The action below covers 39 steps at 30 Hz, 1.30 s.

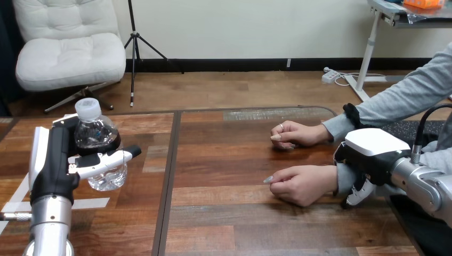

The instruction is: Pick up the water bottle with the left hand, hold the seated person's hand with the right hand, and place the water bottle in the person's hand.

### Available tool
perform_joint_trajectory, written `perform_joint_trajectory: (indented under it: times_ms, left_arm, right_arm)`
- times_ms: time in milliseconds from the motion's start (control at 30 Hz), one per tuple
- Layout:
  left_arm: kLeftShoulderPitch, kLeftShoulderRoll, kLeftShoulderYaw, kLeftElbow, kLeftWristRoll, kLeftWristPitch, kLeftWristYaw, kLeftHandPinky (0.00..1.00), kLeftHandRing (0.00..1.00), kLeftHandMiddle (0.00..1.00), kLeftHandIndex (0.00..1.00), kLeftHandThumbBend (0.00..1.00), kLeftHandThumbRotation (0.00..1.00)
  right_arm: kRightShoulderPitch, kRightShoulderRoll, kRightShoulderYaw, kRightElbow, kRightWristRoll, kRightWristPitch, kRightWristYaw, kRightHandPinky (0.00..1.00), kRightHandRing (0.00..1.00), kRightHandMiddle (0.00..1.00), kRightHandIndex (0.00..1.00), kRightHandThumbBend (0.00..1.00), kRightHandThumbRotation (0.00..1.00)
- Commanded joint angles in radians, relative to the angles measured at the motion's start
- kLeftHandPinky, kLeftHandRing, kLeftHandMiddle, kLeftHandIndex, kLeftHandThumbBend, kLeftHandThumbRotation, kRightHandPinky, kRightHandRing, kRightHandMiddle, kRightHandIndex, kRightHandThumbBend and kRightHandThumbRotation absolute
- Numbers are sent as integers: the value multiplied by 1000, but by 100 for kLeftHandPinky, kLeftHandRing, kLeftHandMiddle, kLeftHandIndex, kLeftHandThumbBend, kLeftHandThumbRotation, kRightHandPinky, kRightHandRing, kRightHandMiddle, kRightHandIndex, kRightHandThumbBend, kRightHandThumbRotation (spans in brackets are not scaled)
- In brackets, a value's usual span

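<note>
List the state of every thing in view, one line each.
Bottle: capped, upright.
Left hand: shut round bottle.
Right hand: curled round nearer wrist.
Nearer person's hand: palm down, empty, on table.
Farther person's hand: palm down, empty.

Even light; soft shadow under the person's nearer hand (301, 184)

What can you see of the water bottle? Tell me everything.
The water bottle is clear plastic with a white cap closed on top. It leans, cap toward the view's left, over the left part of the table. The left hand grips it, fingers curled round its middle. Whether its base touches the wood is unclear.
</note>
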Motion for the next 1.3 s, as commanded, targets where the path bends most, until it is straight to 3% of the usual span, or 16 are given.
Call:
perform_joint_trajectory:
  times_ms: [0, 1267]
  left_arm:
    - [-47, 10, 15, -79, -2, -9, 10, 31, 35, 40, 41, 85, 0]
    - [-45, 12, 16, -75, -7, -15, 5, 31, 35, 40, 41, 86, 0]
  right_arm:
    - [-28, 7, -5, 4, 10, -1, -16, 22, 27, 34, 34, 77, 0]
    - [-28, -3, -9, 6, 11, 9, -39, 9, 15, 22, 24, 74, 0]
